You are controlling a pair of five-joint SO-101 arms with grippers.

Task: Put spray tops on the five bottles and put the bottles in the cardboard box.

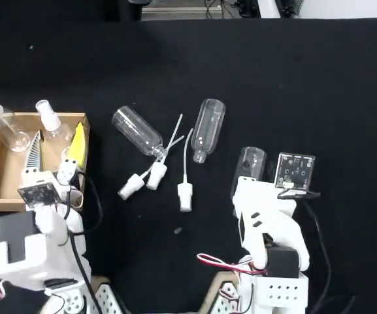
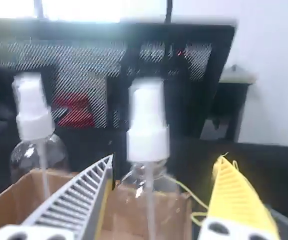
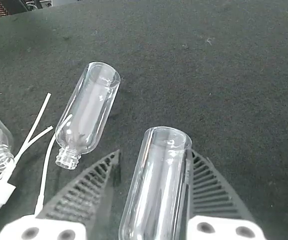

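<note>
The cardboard box (image 1: 2, 178) is a shallow open tray. Two clear bottles stand upright along its far wall, both already wearing white spray tops: the corner bottle (image 1: 2, 124) and the second capped bottle (image 1: 51, 124).

The left gripper (image 2: 166, 162) is inside the box, one grey finger and one yellow. Its jaws are spread to either side of the second capped bottle, and the yellow one is clearly off the glass. The left wrist view is good for the dip tubes running down inside both bottles, which the high view barely gives you.

Just outside the box, three loose spray tops lie on the black table (image 1: 306, 78): the nearest top (image 1: 131, 186), the middle top (image 1: 157, 175) touching it, and the outer top (image 1: 185, 195) a bit farther off.

There are three uncapped bottles, all on their sides. The tilted bottle (image 1: 138, 132) has its neck at the tops. The next bottle (image 1: 208, 129) is farther from the box. The last bottle (image 3: 156, 190) is farthest out, lying between the right gripper (image 3: 154, 154) jaws. The jaws straddle it, and the right wrist view shows one finger against the glass and a dark gap on the other side, so it's not a squeeze. The high view hides that under the arm.

For open room, there's bare cardboard floor on the arm side of the capped pair, and the table's far edge is well beyond the box.
</note>
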